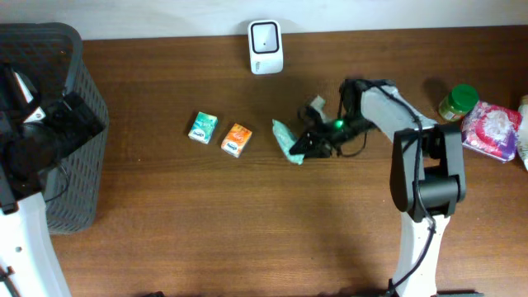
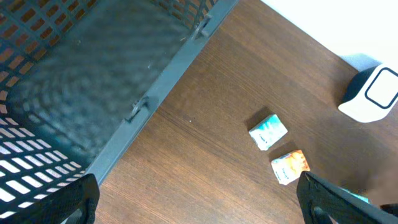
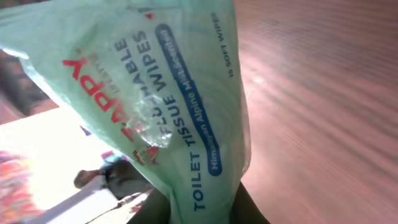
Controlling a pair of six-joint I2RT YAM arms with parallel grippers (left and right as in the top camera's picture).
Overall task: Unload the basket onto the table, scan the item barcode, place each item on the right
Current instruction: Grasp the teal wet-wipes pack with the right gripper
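Note:
A pale green pack of toilet tissue wipes [image 1: 285, 141] is the item, and my right gripper [image 1: 310, 145] is shut on its right end at the table's middle. In the right wrist view the green pack [image 3: 168, 106] fills the frame, pinched at its lower end in my right gripper [image 3: 199, 210]. No barcode shows on the printed face. The white scanner [image 1: 266, 46] stands at the table's back edge, beyond the pack; it also shows as the white scanner [image 2: 372, 94]. My left gripper [image 2: 199, 211] hangs open and empty by the basket, far left.
A dark mesh basket [image 1: 78, 177] stands at the left edge. A teal packet [image 1: 202, 127] and an orange packet [image 1: 237, 139] lie left of the pack. A green-lidded jar [image 1: 459, 101] and a pink pack [image 1: 492, 130] sit at the far right.

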